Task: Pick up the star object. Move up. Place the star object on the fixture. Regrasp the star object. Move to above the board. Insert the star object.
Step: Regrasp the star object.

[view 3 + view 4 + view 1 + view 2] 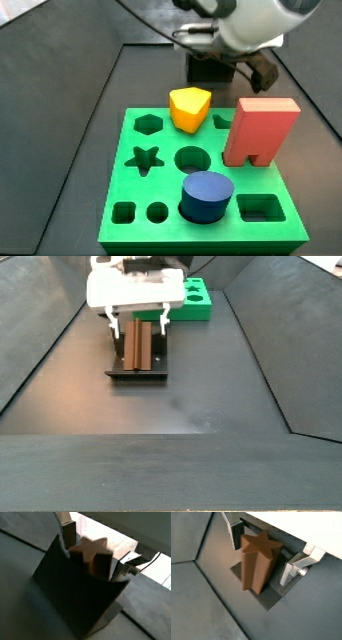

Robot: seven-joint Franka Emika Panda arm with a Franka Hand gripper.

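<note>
Brown piece: the star object (pixel 258 559) is a long wood-coloured prism with a star-shaped end face, standing on the fixture (pixel 138 368); seen in both wrist views (pixel 93 554) and in a side view (pixel 138 344).
Gripper: the gripper (pixel 138 324) sits low over the fixture, behind the board in a side view (pixel 227 62).
Jaws: spread, one silver finger (pixel 291 571) on each side of the star object; a narrow gap shows at this finger, and contact on the far side cannot be told.
Fixture: dark bracket on a base plate, resting on the dark floor (pixel 174 446), just behind the board in that side view.
Board: the board (pixel 144 185) is bright green, with star, hexagon, circle, square and oval cut-outs; star hole open.
On the board: yellow block (pixel 190 108), red block (pixel 261 130), blue cylinder (pixel 206 195), all upright.
Writing: no readable brand, label or lettering in any view.
</note>
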